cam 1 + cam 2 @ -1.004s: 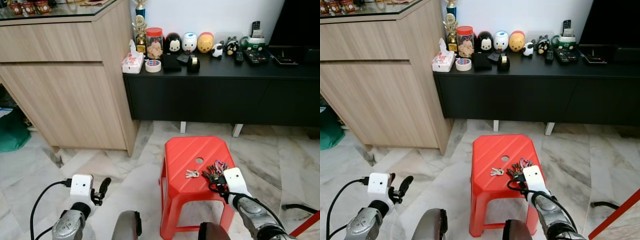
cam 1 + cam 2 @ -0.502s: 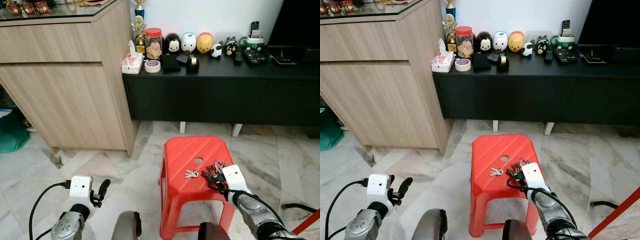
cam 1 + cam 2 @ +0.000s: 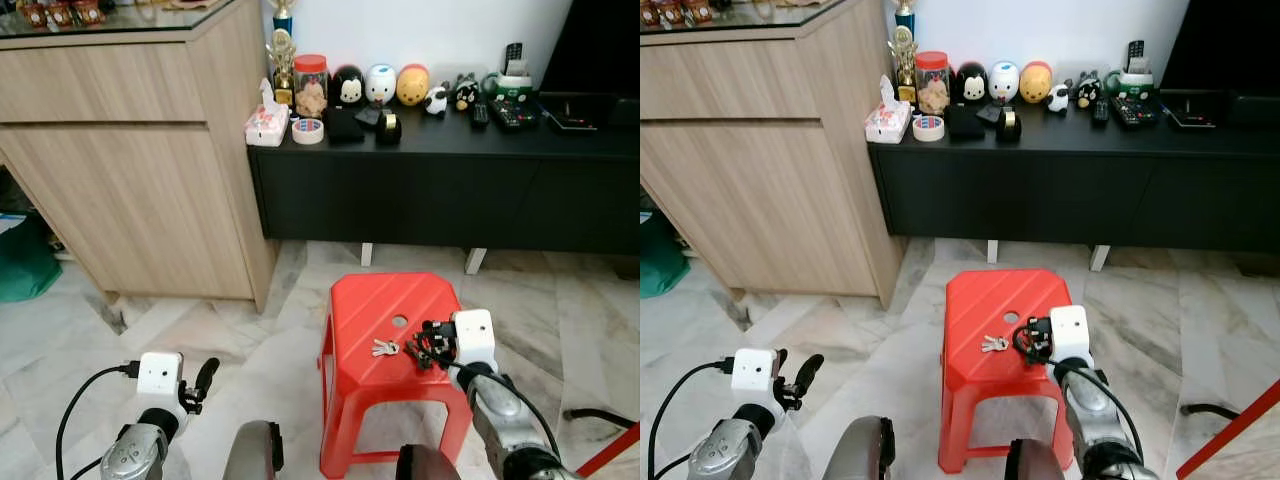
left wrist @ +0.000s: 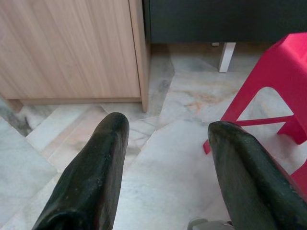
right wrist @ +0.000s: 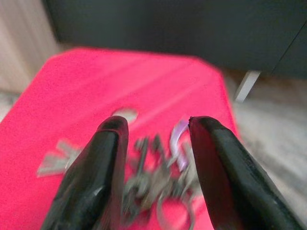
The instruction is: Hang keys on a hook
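Observation:
A bunch of dark keys (image 3: 413,351) with a purple tag lies on the right part of the red plastic stool (image 3: 370,305). A small set of silver keys (image 3: 383,347) lies just left of it. My right gripper (image 3: 432,340) is low over the stool and points forward at the bunch. In the right wrist view it (image 5: 157,123) is open, with the blurred bunch (image 5: 158,184) between and just beyond its fingers. My left gripper (image 4: 170,123) hangs open over the marble floor, left of the stool.
A low black cabinet (image 3: 440,180) with figurines and remotes stands behind the stool. A tall wooden cabinet (image 3: 130,180) is at the left, with a green bag (image 3: 20,265) beside it. A black cable (image 3: 590,413) and a red bar (image 3: 612,448) lie at the lower right.
My right gripper has turned a little and still points forward over the stool at the key bunch, with its wrist raised a little. The left arm has stayed put.

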